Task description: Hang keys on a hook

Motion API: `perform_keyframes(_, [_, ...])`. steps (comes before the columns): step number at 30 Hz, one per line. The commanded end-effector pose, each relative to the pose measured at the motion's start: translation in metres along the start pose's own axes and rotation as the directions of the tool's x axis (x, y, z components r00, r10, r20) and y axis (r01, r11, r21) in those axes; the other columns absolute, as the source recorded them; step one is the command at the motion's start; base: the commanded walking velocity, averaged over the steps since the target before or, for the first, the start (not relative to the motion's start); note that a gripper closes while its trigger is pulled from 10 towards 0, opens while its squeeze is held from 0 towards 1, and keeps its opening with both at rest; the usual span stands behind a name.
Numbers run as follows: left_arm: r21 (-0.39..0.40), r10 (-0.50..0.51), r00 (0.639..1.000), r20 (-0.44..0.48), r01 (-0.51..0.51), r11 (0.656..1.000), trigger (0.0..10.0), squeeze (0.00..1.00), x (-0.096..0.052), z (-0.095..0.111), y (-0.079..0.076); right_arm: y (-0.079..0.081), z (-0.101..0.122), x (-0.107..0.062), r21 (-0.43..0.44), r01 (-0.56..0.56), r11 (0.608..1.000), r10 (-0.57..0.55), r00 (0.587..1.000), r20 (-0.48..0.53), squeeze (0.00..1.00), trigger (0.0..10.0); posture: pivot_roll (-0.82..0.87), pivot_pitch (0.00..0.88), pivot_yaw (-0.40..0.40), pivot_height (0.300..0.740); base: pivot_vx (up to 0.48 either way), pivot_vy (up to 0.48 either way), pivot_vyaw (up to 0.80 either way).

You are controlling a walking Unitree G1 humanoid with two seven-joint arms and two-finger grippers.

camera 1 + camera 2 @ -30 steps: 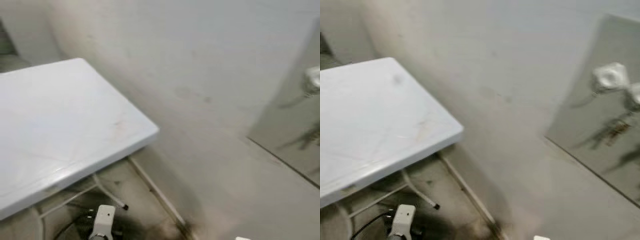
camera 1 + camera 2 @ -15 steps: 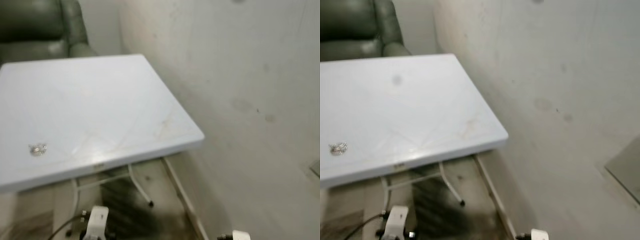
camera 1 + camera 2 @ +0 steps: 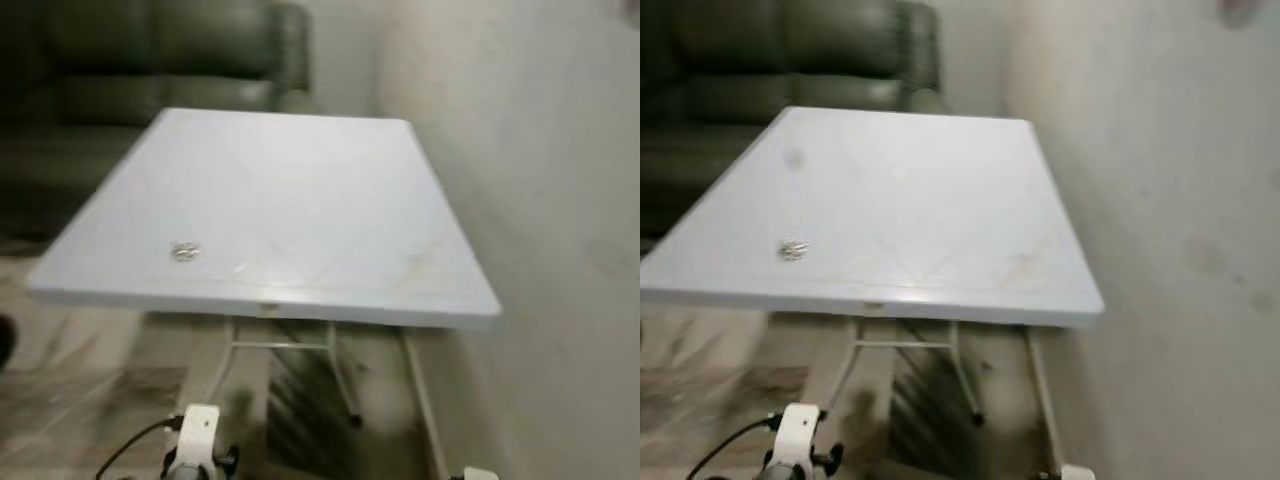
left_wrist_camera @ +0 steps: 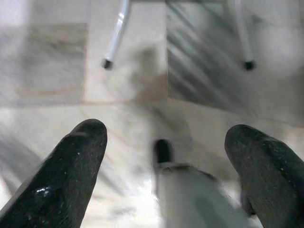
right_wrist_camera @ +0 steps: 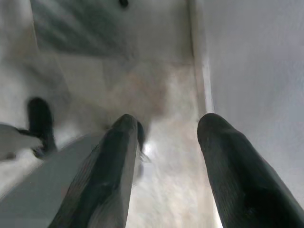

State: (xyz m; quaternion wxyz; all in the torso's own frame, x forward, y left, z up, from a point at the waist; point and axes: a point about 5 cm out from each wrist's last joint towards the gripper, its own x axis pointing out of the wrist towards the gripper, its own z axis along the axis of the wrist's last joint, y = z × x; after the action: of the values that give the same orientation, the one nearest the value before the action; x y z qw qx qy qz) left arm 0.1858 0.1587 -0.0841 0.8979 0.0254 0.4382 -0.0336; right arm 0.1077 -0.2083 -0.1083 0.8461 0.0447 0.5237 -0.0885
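we've swung round: small silver keys (image 3: 185,251) now sit on the white plastic tabletop (image 3: 300,200), ahead of both low, released pincers—left pincer (image 4: 166,156), right pincer (image 5: 166,156).

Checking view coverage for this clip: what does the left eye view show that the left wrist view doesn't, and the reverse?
The left eye view has the white table top with the keys lying on it, a dark sofa behind and the wall. The left wrist view has the left gripper, open and empty, over the floor. Both show the table legs and marbled floor.
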Motion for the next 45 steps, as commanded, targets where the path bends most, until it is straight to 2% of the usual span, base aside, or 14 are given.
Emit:
perform_keyframes(1, [0.002, 0.025, 1.0, -0.005, -0.025, 1.0, 10.0, 0.0, -0.001, 0.0, 0.009, 0.01, 0.011, 0.003, -0.002, -0.018, 1.0, 0.018, 0.999, 0.033, 0.0, 10.0, 0.02, 0.0, -0.072, 0.74, 0.0, 0.0, 0.8])
perform_keyframes(6, [-0.006, 0.024, 1.0, -0.007, -0.024, 1.0, 10.0, 0.0, -0.001, 0.0, 0.009, 0.019, 0.016, 0.004, 0.005, -0.025, 1.0, 0.025, 0.999, 0.04, 0.0, 10.0, 0.02, 0.0, -0.072, 0.74, 0.0, 0.0, 0.78])
perform_keyframes(12, [-0.004, 0.02, 1.0, -0.005, -0.02, 1.0, 10.0, 0.0, 0.0, 0.0, 0.009, 0.027, 0.021, 0.005, 0.04, -0.029, 0.999, 0.027, 0.999, 0.047, 0.0, 10.0, 0.01, 0.0, -0.068, 0.74, 0.0, 0.0, 0.0])
perform_keyframes(14, [-0.01, 0.021, 1.0, -0.005, -0.021, 1.0, 10.0, 0.0, 0.0, 0.0, 0.009, 0.026, 0.021, 0.005, 0.04, -0.028, 0.999, 0.026, 0.999, 0.048, 0.0, 10.0, 0.01, 0.0, -0.068, 0.74, 0.0, 0.0, 0.0])
perform_keyframes(16, [-0.023, 0.019, 1.0, -0.003, -0.019, 1.0, 10.0, 0.0, 0.0, 0.001, 0.008, 0.016, 0.019, 0.004, 0.042, -0.018, 0.999, 0.016, 0.999, 0.048, 0.0, 10.0, 0.01, 0.0, -0.07, 0.74, 0.0, 0.0, 0.0])
perform_keyframes(21, [-0.038, 0.019, 1.0, -0.004, -0.019, 0.999, 10.0, 0.0, 0.0, 0.0, 0.008, 0.008, 0.016, 0.003, 0.041, -0.009, 0.999, 0.007, 0.999, 0.045, 0.0, 10.0, 0.01, 0.0, -0.072, 0.74, 0.0, 0.0, 0.0])
perform_keyframes(29, [-0.036, 0.017, 1.0, -0.011, -0.018, 0.999, 10.0, 0.0, -0.001, -0.002, 0.008, -0.003, 0.014, 0.002, 0.045, 0.004, 0.999, -0.006, 0.999, 0.039, 0.0, 10.0, 0.01, 0.0, -0.075, 0.74, 0.0, 0.367, 0.0])
perform_keyframes(45, [-0.04, 0.013, 1.0, -0.016, -0.013, 0.999, 10.0, 0.0, -0.001, -0.003, 0.007, 0.001, 0.01, 0.002, 0.045, -0.002, 0.999, 0.001, 1.0, 0.028, 0.0, 10.0, 0.01, 0.0, -0.08, 0.74, 0.0, 0.373, 0.0])
